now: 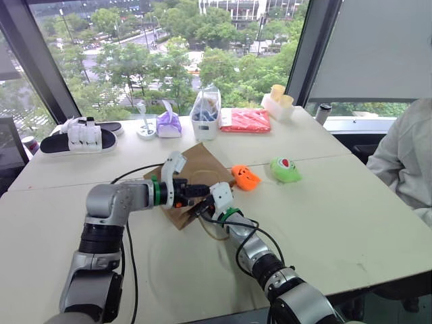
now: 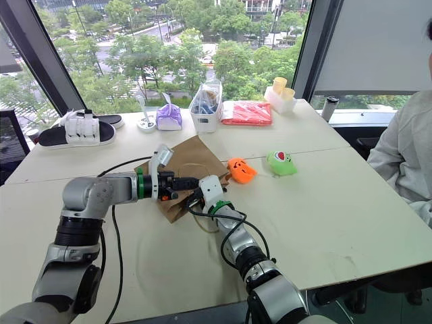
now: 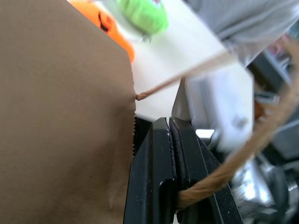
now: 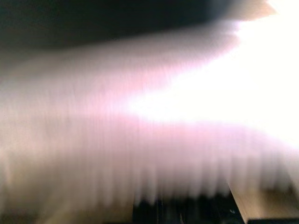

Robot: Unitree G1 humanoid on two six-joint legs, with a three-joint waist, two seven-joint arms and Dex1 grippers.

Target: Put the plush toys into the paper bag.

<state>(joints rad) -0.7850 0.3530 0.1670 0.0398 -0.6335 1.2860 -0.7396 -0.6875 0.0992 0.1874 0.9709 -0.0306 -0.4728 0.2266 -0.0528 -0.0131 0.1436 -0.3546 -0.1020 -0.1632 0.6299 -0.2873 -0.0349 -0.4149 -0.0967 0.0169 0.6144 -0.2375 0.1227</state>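
Left end effector (image 1: 200, 191) has its two black fingers pressed together on a thin twisted-paper loop handle (image 3: 243, 156) of the flat brown paper bag (image 1: 202, 169). The bag lies on the pale bench (image 1: 337, 223), near the middle. Right end effector (image 1: 202, 206) sits at the near edge of the bag, just beside the left one, with its fingers squeezed together; what it pinches, if anything, cannot be told. The small bright orange plush toy with dark face marks (image 1: 246, 177) lies on the bench just beside the far right corner of the bag. The small green frog-like plush toy with a red mouth (image 1: 285, 170) lies near the orange one, further to the right.
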